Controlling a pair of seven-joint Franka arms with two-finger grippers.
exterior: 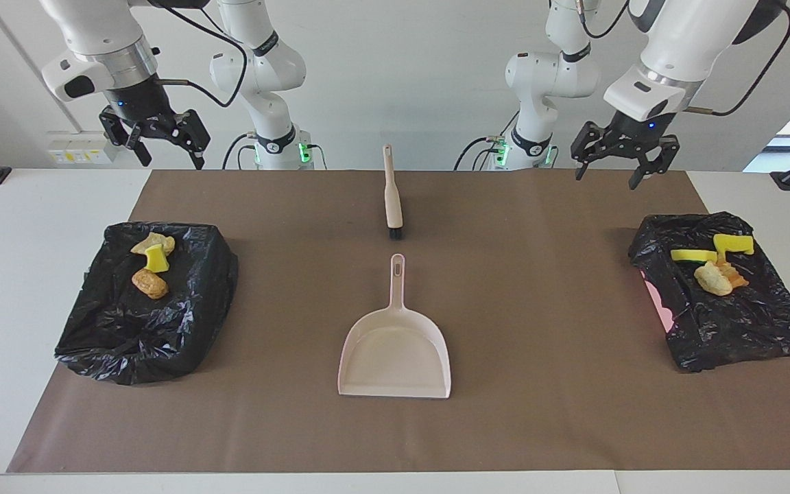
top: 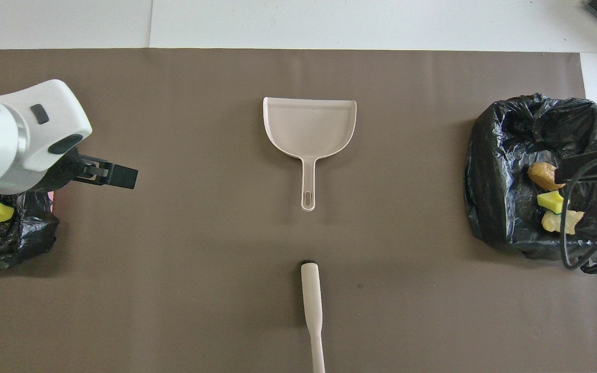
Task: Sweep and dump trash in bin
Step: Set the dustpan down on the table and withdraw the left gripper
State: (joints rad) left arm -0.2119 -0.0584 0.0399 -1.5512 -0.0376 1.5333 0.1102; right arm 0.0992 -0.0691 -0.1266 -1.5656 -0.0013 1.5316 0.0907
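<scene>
Hovering open left claw [exterior: 618,161], right claw [exterior: 155,140], unlabelled dustpan [exterior: 395,357]

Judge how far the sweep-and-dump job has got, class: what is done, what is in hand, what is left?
Done, by the look of it: the trash lies in the lined bin at the right arm's end, more scraps in the other bin. The dustpan is empty on the mat, the brush lies nearer the robots. In hand: nothing; left gripper and right gripper hang open and raised. Left: nothing visible.
</scene>
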